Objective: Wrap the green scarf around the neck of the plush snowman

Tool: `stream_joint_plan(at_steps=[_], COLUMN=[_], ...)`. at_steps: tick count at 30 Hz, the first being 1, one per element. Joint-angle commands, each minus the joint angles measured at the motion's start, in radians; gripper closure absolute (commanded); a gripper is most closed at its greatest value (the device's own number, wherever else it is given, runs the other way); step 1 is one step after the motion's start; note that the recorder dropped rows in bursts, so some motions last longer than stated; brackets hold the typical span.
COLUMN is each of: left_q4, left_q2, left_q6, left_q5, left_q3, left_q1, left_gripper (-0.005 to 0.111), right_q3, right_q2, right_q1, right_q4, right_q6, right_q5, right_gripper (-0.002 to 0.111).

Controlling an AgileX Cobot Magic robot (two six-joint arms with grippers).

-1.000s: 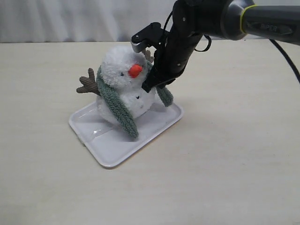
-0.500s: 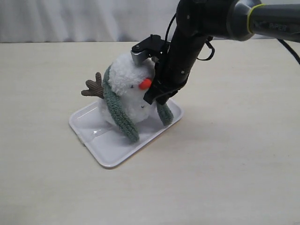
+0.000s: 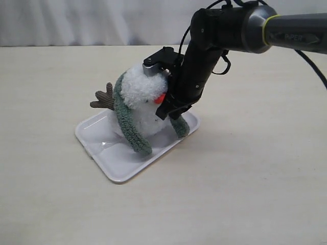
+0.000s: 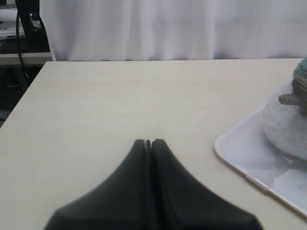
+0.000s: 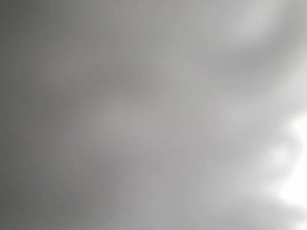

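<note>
Table (image 3: pixel 255 194): pale beige top, matte, faint grain; fills most of the exterior view.
Curtain (image 3: pixel 76 20): white, soft vertical folds, hangs just behind the table's far edge across the full width.
Dark equipment (image 4: pixel 29 14) with a black cable, above a grey shelf edge (image 4: pixel 21 58): beyond the table's corner, left wrist view.
Light: even, diffuse; shadows soft.
</note>
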Motion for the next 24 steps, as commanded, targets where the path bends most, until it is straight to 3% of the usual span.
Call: stream_joint_plan(at_steps=[1, 5, 8, 14, 24], left_q4=[-0.002, -0.002, -0.002, -0.002, -0.002], left_q2=[-0.003, -0.003, -0.003, -0.003, -0.003], left_q6=[-0.006, -0.006, -0.006, -0.006, -0.006], left_q5=[-0.011, -0.011, -0.011, -0.011, -0.011], left_q3=[0.002, 0.002, 0.002, 0.002, 0.002], left_q1=[0.002, 0.002, 0.002, 0.002, 0.002], left_gripper=[0.107, 0.107, 0.107, 0.107, 0.107], right_q3=[0.001, 0.001, 0.001, 0.001, 0.033], right_q2=[-0.034, -0.082, -0.115, -0.148, -0.149], right_q1=[-0.005, -0.005, -0.005, -0.005, -0.003], right_q4=[0.003, 0.003, 0.003, 0.014, 0.230], right_q6=[-0.012, -0.012, -0.002, 0.006, -0.084], right_q5=[-0.057, -0.070, -0.054, 0.013, 0.132], right_gripper=[0.082, 0.062, 0.054, 0.052, 0.052])
